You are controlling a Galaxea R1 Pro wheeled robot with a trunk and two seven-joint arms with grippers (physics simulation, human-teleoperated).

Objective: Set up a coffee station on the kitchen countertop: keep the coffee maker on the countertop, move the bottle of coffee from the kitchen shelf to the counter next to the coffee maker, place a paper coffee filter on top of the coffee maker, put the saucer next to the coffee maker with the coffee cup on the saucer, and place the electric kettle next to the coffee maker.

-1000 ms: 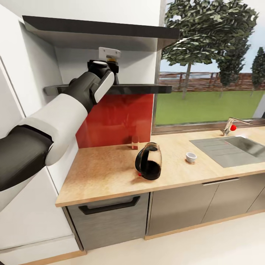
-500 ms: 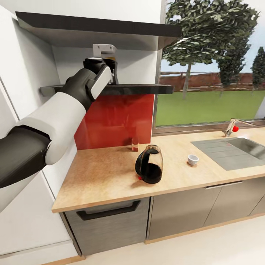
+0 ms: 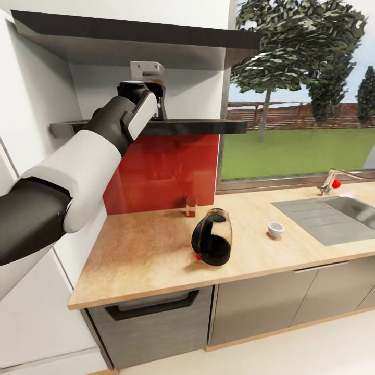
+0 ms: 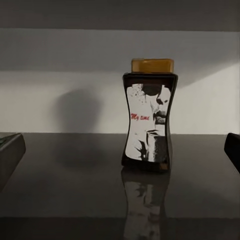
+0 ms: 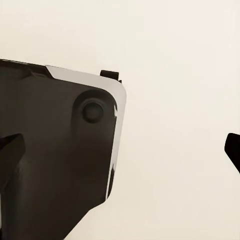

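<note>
1. Kitchen wall with a red back panel and a window; a dark shelf (image 3: 208, 126) hangs above the long wooden desk (image 3: 146, 255).
2. Change noted: over the last second the head view has swung, so the desk and the cabinet fronts sit differently in the picture. That is camera movement; the items on the desk have kept their places relative to one another.
3. The left arm (image 3: 112, 130) remains raised to the shelf, at much the same spot against it.
4. The bottle of coffee (image 4: 149, 117) stands upright on the shelf, straight ahead of the left jaws. They are spread wide and are not touching it.
5. The right jaws are also spread apart, holding nothing; the right wrist view looks at a dark rounded housing and a pale background.
6. Judgement: the approach to the bottle is lined up, but the grasp is not yet made. The bottle's move to the desk remains outstanding.
7. Count on the desk: one kettle (image 3: 211, 239), one cup (image 3: 275, 229) standing apart from it, one small glass jar (image 3: 191, 207) at the red panel, one sink (image 3: 333, 213) and one tap (image 3: 333, 182).
8. Count on the shelf: one bottle.
</note>
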